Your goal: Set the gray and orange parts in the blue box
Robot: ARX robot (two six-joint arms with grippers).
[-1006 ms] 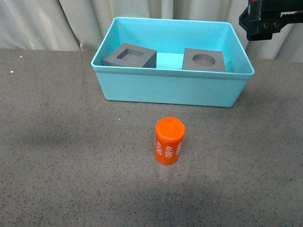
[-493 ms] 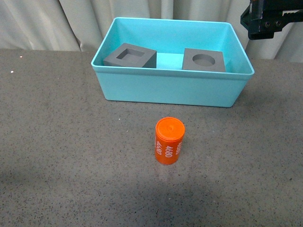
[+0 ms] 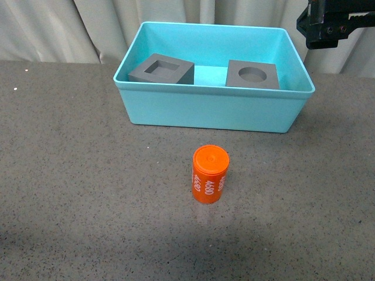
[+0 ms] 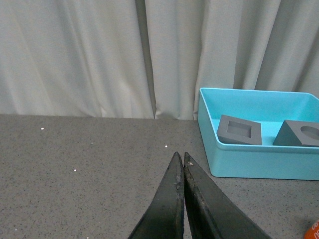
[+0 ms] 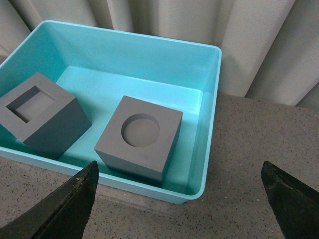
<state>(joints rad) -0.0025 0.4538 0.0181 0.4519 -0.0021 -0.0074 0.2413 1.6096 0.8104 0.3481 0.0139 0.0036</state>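
Note:
The blue box (image 3: 211,111) stands at the back of the table. Inside it lie the gray cube with a square recess (image 3: 161,69) on the left and the gray cube with a round recess (image 3: 252,74) on the right. The orange cylinder (image 3: 210,174) with white numbers stands upright on the table in front of the box. My right gripper (image 5: 179,172) is open and empty, above the box's near right corner; part of that arm (image 3: 337,20) shows at the top right. My left gripper (image 4: 180,157) is shut and empty, low over the table, left of the box (image 4: 259,162).
The table is dark speckled gray (image 3: 88,193). Pale curtains (image 3: 58,29) hang behind the box. The box's rim (image 5: 164,191) lies between my right fingers. A sliver of the orange cylinder (image 4: 314,230) shows at the edge of the left wrist view.
The right arm at the top right has shifted slightly up and right; a shadow on the table's left has faded. The parts and box have not moved.

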